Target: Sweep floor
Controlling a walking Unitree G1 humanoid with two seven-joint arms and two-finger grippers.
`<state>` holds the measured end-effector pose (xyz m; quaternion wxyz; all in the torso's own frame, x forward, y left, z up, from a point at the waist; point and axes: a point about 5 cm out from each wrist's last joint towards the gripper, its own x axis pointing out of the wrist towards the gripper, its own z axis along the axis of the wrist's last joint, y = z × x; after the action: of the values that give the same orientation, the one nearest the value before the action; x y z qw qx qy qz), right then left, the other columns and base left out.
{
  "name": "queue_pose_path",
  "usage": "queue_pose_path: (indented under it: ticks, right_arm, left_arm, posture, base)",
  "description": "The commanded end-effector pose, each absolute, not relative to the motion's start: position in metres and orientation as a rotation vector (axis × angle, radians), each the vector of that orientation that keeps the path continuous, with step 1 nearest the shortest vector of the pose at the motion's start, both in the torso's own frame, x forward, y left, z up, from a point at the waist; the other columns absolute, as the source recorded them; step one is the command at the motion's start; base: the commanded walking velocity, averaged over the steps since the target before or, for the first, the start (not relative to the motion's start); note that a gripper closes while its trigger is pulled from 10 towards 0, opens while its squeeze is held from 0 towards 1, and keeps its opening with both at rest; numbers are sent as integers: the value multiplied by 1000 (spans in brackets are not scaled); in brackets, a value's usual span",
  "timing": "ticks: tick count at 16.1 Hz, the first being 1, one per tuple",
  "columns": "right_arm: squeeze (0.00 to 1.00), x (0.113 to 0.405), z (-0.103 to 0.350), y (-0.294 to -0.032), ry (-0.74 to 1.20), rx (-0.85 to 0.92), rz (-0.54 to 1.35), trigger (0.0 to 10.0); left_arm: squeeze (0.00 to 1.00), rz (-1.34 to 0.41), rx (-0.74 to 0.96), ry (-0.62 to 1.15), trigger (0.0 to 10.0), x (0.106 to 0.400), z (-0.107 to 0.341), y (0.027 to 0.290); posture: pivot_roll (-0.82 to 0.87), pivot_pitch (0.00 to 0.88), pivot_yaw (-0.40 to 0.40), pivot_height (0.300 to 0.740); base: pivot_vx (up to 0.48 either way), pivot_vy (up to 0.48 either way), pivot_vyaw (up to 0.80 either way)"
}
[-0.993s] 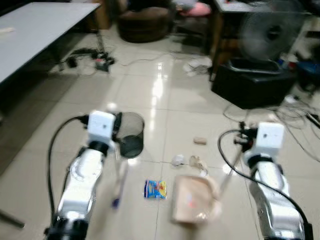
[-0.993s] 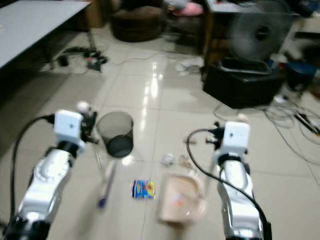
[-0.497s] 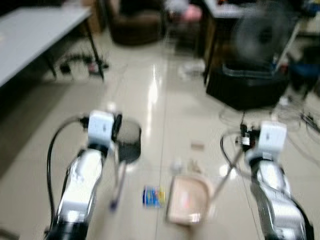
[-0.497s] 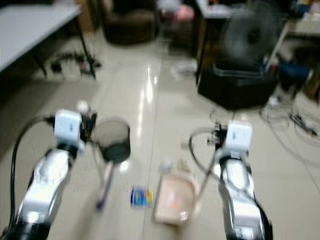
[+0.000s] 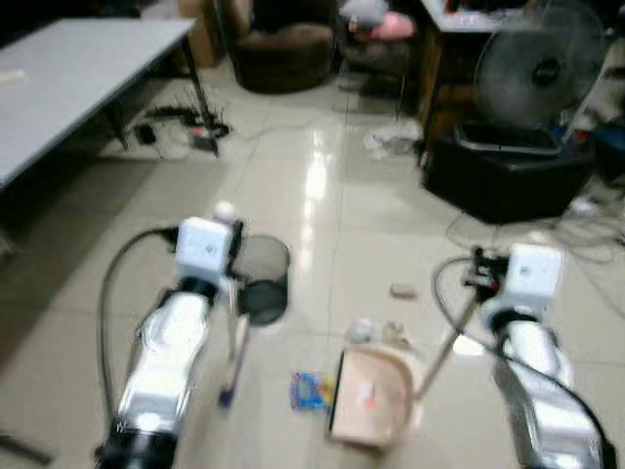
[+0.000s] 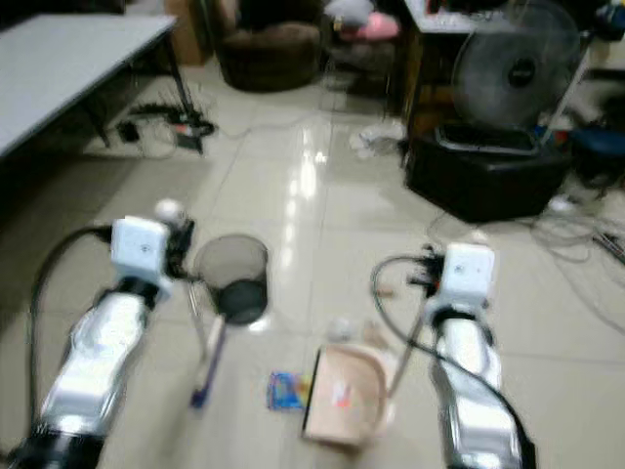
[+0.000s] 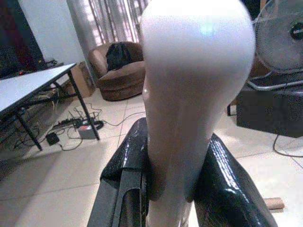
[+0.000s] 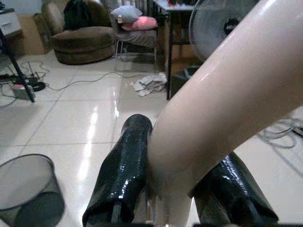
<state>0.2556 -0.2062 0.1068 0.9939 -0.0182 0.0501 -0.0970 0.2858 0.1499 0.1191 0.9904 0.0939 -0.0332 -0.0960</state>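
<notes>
On a glossy tiled floor (image 5: 322, 210), the left gripper (image 7: 173, 189) is clenched around the pale handle of a broom (image 7: 189, 94), its black fingers (image 7: 128, 165) pressed against both sides of the shaft; in the head views the broom slants down from the left arm to a blue-purple tip (image 5: 227, 396) touching the floor just beside a black mesh wastebasket (image 5: 262, 278). The right gripper (image 8: 175, 189) grasps the cream handle of a dustpan (image 8: 227, 94), fingers (image 8: 125, 165) tight on either side of it. The pink dustpan tray (image 5: 371, 396) lies on the floor between the two arms, its long handle rising to the right arm. Just left of the tray lies a blue and yellow snack wrapper (image 5: 311, 389); at the tray's far edge sit small crumpled scraps (image 5: 376, 330), and a little brown piece (image 5: 402, 290) lies farther out. A grey table (image 5: 68, 78) stands to the left, a brown armchair (image 5: 283, 44) at the back, and a standing fan (image 5: 542, 68) above a black box (image 5: 508, 171) to the right, with loose cables (image 5: 576, 230) nearby.
</notes>
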Motion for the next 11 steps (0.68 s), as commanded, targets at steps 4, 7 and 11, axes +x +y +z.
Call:
queue_pose_path:
  ticks: [4,7,11]
  right_arm:
    - [0,261,118,-203,48,-36,-185,10000]
    - [0,262,119,-204,45,-34,-188,10000]
    - [0,262,119,-205,45,-35,-194,10000]
  left_arm:
    - [0,-168,198,-99,10000,289,126,157]
    - [0,-166,196,-100,10000,289,127,156]
    - [0,-168,194,-101,10000,289,127,155]
  posture:
    - [-41,0,37,740]
    - [-42,0,37,740]
    - [-43,0,36,740]
  base:
    - [303,0,0]
    - [304,0,0]
    - [302,0,0]
